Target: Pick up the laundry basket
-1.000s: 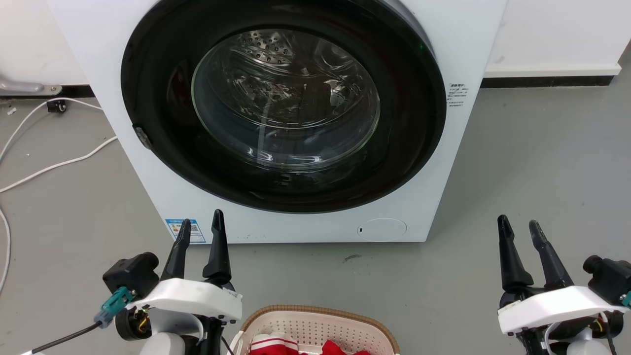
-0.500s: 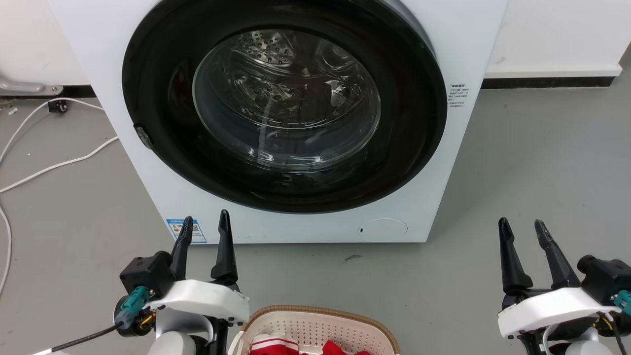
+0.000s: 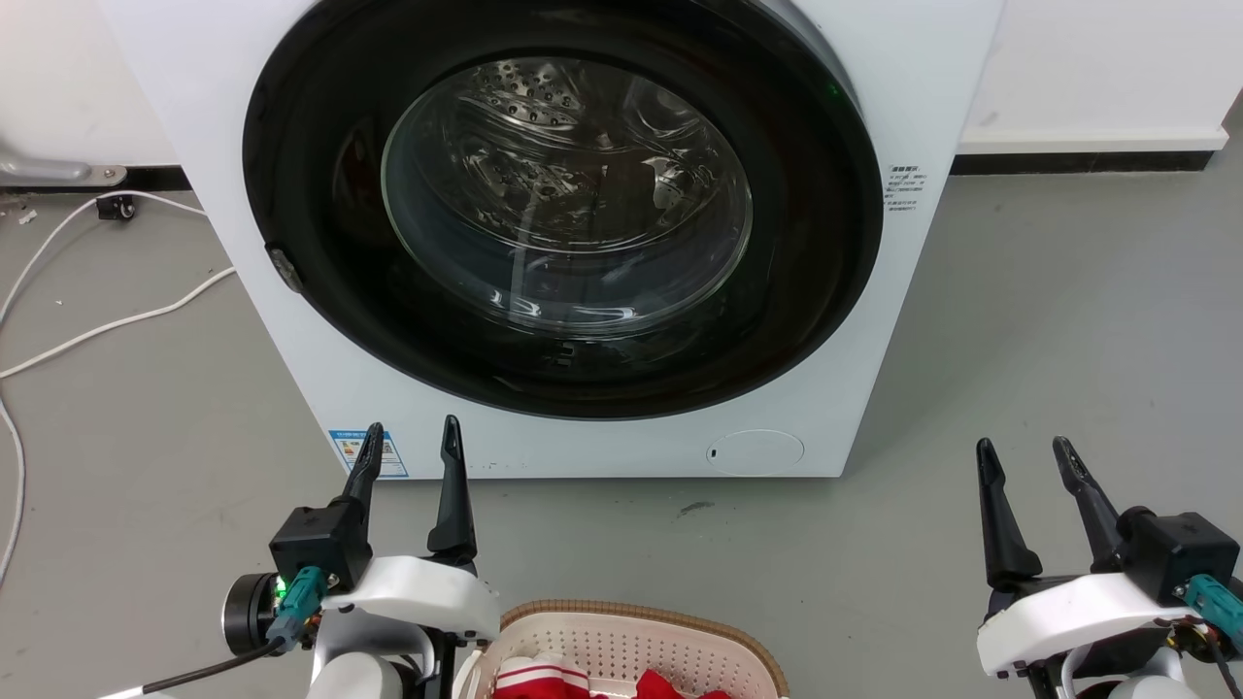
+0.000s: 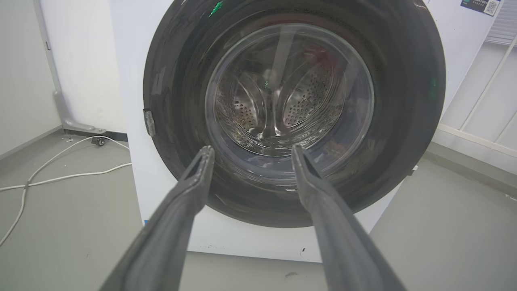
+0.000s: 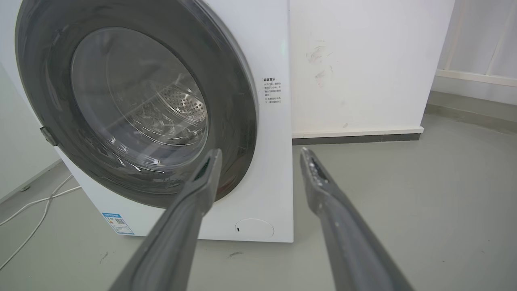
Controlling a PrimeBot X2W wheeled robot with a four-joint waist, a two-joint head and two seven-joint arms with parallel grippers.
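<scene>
Cream-white perforated plastic under a brown woven-look rim: the laundry basket [image 3: 621,643] stands on the grey floor [image 3: 1068,340] at the bottom edge of the head view, in front of the washing machine [image 3: 291,388] and apart from it. The left gripper [image 3: 413,424] hovers just beside the basket's left rim. Its two dark fingers are spread, hold nothing and point toward the machine. Whether its white wrist housing touches the rim cannot be told. The right gripper [image 3: 1024,443] is well apart from the basket, off to its right, with its fingers likewise parted and empty. The frame cuts the basket off: its far wall and part of the rim show, and its handle cut-outs cannot be made out. Inside lie red cloth [image 3: 670,685] and a red-and-white striped piece [image 3: 539,677], both mostly cropped. The machine's round door [image 3: 563,194] is shut. Behind the glass the perforated steel drum shows amid reflections, and its contents cannot be told. A white cable [image 3: 117,320] lies on the floor left of the machine.
</scene>
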